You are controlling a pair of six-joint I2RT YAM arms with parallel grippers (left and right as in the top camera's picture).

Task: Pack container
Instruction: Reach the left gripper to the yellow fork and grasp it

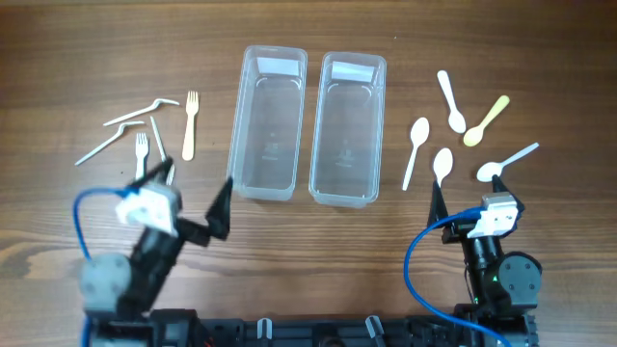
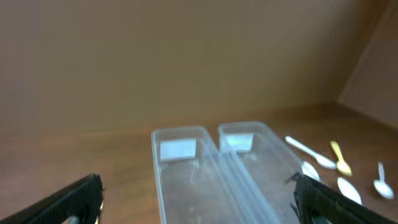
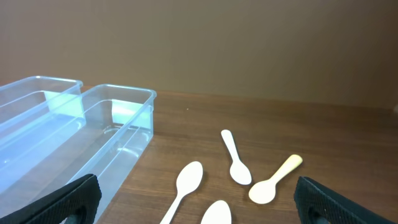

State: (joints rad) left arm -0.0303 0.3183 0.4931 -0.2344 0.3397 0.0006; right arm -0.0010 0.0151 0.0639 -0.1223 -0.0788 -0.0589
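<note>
Two clear, empty plastic containers stand side by side in mid-table, the left one (image 1: 268,123) and the right one (image 1: 347,128). Several plastic forks, one of them beige (image 1: 190,123), lie to their left. Several white spoons (image 1: 415,149) and a yellow spoon (image 1: 485,121) lie to their right. My left gripper (image 1: 190,200) is open and empty, just in front of the forks. My right gripper (image 1: 477,198) is open and empty, in front of the spoons (image 3: 186,180). The yellow spoon (image 3: 273,182) shows in the right wrist view.
The wooden table (image 1: 77,58) is bare at the back left. Blue cables (image 1: 87,207) loop beside both arm bases at the front edge. The forks lie just ahead and left of the left arm.
</note>
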